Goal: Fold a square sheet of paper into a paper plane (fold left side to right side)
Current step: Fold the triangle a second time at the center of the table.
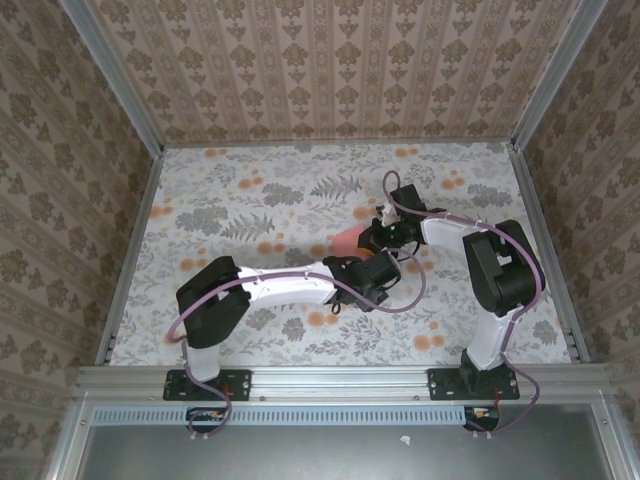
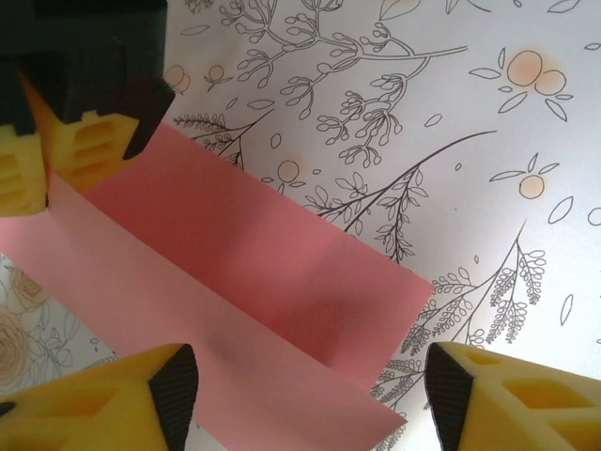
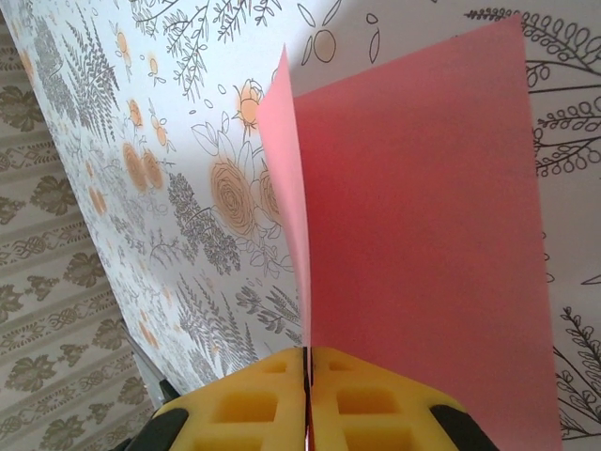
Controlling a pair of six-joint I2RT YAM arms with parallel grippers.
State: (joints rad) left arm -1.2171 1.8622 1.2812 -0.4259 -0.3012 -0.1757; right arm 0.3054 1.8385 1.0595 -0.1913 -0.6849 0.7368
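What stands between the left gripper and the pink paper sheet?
Nothing visible does. The left gripper hangs open over the folded pink paper sheet; the right gripper pinches one end, off to the side.

No legible text, label, brand, number or sign on any surface here.

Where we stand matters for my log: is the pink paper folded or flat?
Folded: the square sheet of paper shows a crease with only the top flap's edge pinched in the right gripper.
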